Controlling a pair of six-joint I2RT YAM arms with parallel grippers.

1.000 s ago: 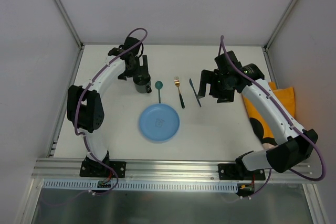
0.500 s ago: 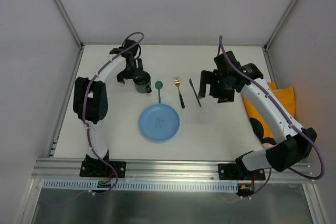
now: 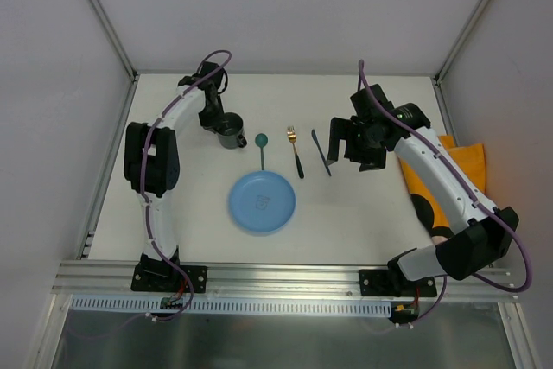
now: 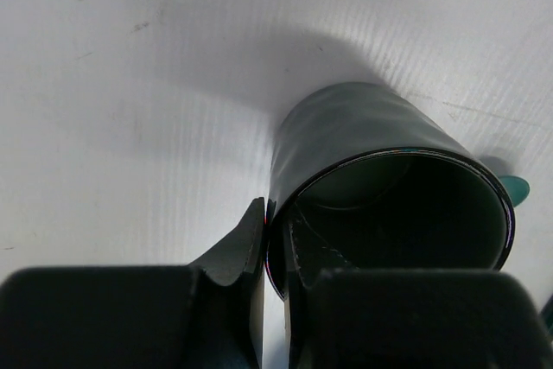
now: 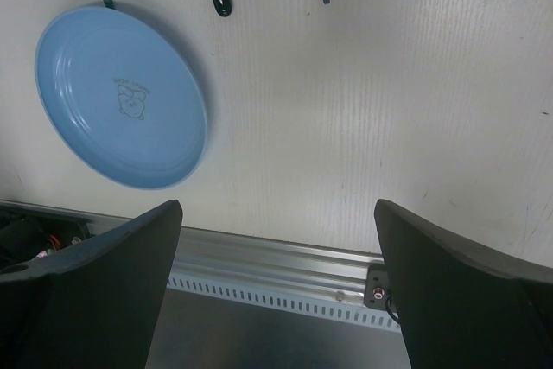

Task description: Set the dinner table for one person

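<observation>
On the white dinner table (image 3: 363, 213) lie a blue plate (image 3: 262, 201), a teal spoon (image 3: 262, 149), a gold-headed fork (image 3: 295, 152) and a dark knife (image 3: 321, 152), side by side behind the plate. A dark glossy cup (image 3: 231, 132) stands left of the spoon. My left gripper (image 3: 215, 121) is shut on the cup (image 4: 380, 170) wall, one finger (image 4: 242, 244) outside and one inside the rim. My right gripper (image 3: 350, 143) hangs open just right of the knife, nothing between its fingers (image 5: 112, 257). Its wrist view shows the plate (image 5: 121, 97) and the cutlery handles.
An orange cloth placemat (image 3: 462, 157) lies at the table's right edge, partly under the right arm. The aluminium rail (image 3: 285, 276) runs along the near edge, also seen from the right wrist as the rail (image 5: 276, 261). Grey walls close in the back and sides.
My left gripper has closed from wide open onto the cup wall, and its arm has come down. The right arm has barely moved.
</observation>
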